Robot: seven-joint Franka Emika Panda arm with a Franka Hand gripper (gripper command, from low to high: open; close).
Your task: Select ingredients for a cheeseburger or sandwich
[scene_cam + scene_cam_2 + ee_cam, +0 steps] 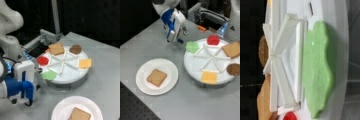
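Toast (79, 115): alone on plate (60, 108).
Gripper (23, 101): nine o'clock of lettuce (49, 75), grasping nothing; jaw state, fully open.

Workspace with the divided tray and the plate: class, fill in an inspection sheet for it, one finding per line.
Surface: grey table, black beyond its edges.
Job's things: one toast square lies on the white plate. The round divided tray holds lettuce, tomato, a second toast, patty and cheese, each in its own section.
Clutter: a small orange object behind the tray.
Grippers: the pincer hangs over the table beside the lettuce section, holding nothing.
Cables: a black one loops along the arm.
Surroundings: grey equipment behind the table.
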